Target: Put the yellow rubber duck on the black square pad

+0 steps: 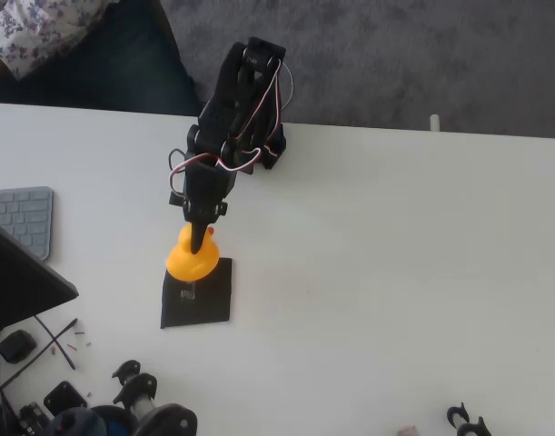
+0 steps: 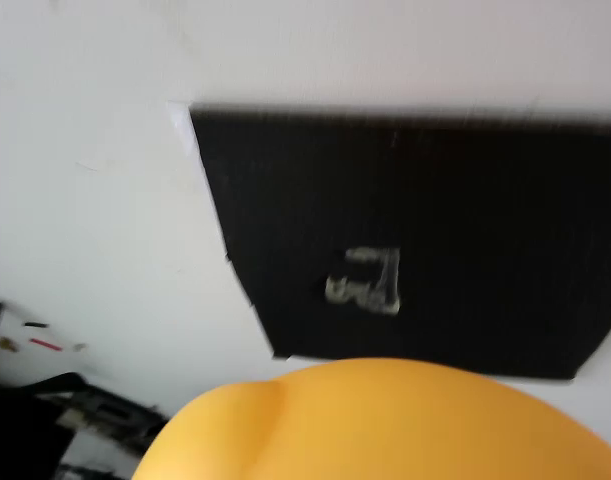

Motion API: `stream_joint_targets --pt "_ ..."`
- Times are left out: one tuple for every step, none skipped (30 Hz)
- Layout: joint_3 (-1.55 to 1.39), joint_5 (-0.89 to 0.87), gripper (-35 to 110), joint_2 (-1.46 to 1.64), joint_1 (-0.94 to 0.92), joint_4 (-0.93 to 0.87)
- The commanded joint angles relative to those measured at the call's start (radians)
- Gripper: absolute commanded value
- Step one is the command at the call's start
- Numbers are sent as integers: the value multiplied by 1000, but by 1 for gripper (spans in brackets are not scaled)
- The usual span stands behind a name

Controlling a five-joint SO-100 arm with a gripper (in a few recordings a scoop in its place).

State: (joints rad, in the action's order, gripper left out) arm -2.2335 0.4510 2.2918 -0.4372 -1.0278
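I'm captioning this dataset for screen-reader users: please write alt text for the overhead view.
A black robot arm reaches down over a white table, its gripper at the yellow rubber duck, which sits at the top edge of the black square pad. A grey keyboard lies at the left edge.

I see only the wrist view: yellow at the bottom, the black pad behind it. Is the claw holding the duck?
Observer: From overhead, the claw sits on top of the duck; I cannot tell if it grips.
Operator: Where is the duck relative to the pad?
Observer: Overhead, it overlaps the pad's top edge, toward the arm's base; most of the pad lies bare below it.
Operator: Anything close to the pad?
Observer: A laptop lies to the left in the overhead view, apart from the pad.
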Motion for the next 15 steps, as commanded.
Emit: stream_joint_targets --pt "115 -23 11 -31 8 -17" --pt "138 -31 11 -43 8 -23" --pt "158 -37 11 -57 8 -34" --pt "173 -43 11 -72 9 -51" --pt "186 -46 11 -87 9 -67" --pt "196 -49 11 -103 9 -83" --pt "206 -52 11 -121 9 -92" --pt "215 -57 11 -140 9 -94" --pt "219 -60 11 -160 9 -95" --pt "225 -64 11 -179 9 -95" --pt "225 -67 11 -199 9 -91" --pt "225 -71 11 -221 9 -86" --pt "227 -75 11 -239 9 -83" --pt "233 -80 11 -253 9 -83" --pt "245 -84 11 -268 9 -83"
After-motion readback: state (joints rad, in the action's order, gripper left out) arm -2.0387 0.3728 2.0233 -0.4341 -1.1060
